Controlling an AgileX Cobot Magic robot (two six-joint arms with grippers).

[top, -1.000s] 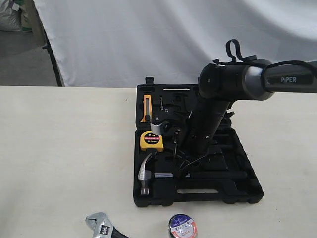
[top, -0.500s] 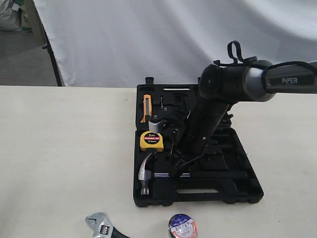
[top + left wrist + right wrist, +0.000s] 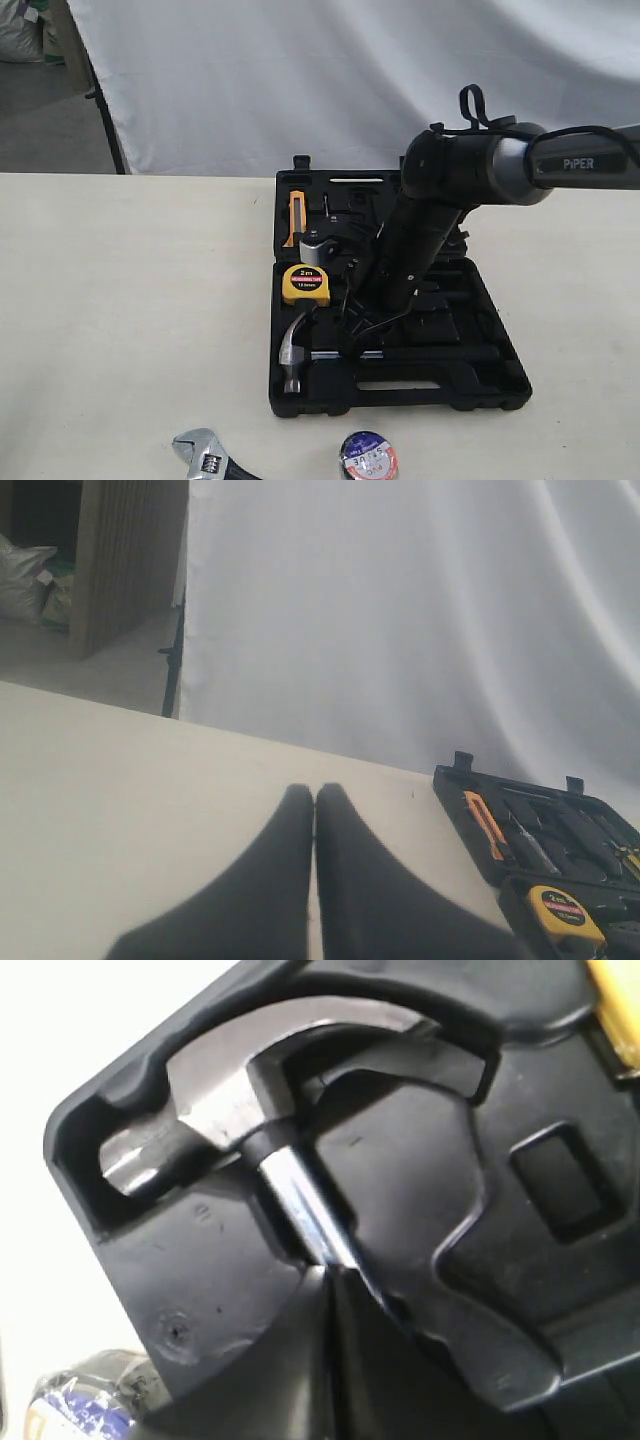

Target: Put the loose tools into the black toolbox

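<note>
Yellow tape measure (image 3: 306,285), orange-handled tool (image 3: 293,218), white backdrop cloth (image 3: 300,80), beige table (image 3: 130,300)

Black right arm (image 3: 420,240) with a silver-grey band, white "PIPER" lettering and a looped black cable (image 3: 463,105).

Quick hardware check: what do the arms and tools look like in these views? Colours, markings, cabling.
Right arm: black tubular links, a silver-grey collar beside white PiPER lettering, and a black cable looping above the joint. Right tool and left tool: matte black fingers tapering to narrow tips. The left arm's body is out of view.
</note>
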